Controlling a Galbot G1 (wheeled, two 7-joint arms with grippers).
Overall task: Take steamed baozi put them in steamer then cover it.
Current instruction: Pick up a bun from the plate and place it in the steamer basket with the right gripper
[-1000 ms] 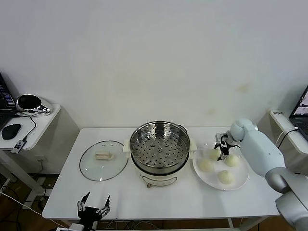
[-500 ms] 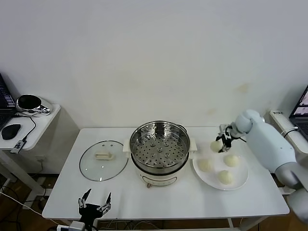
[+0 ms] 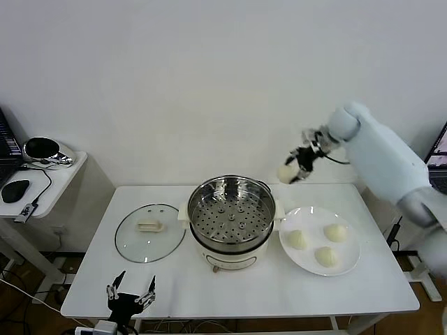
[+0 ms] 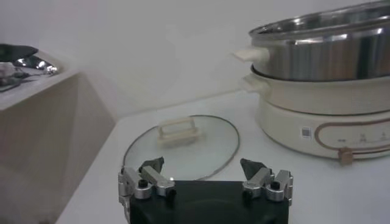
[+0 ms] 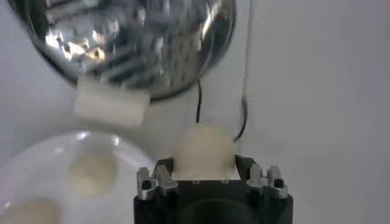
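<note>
My right gripper [image 3: 296, 167] is shut on one cream-white steamed baozi [image 3: 286, 173], held in the air above the table just right of the steamer [image 3: 232, 216]. In the right wrist view the baozi [image 5: 203, 152] fills the gap between the jaws, with the steamer's perforated tray [image 5: 134, 42] beyond it. Three more baozi [image 3: 298, 239] [image 3: 336, 232] [image 3: 325, 256] lie on the white plate [image 3: 316, 218]. The steamer tray holds nothing. The glass cover [image 3: 150, 232] lies flat on the table left of the steamer. My left gripper [image 3: 129, 299] hangs open at the table's front edge, facing the cover [image 4: 183, 143].
A side table [image 3: 42, 183] with a mouse and a dark bowl stands at the far left. The steamer's cream side handle [image 5: 109, 105] juts toward the plate [image 5: 36, 164]. A black cable [image 5: 198, 103] runs behind the steamer.
My right gripper has risen from the plate with one baozi and carried it up and left, toward the steamer. The left gripper has barely shifted.
</note>
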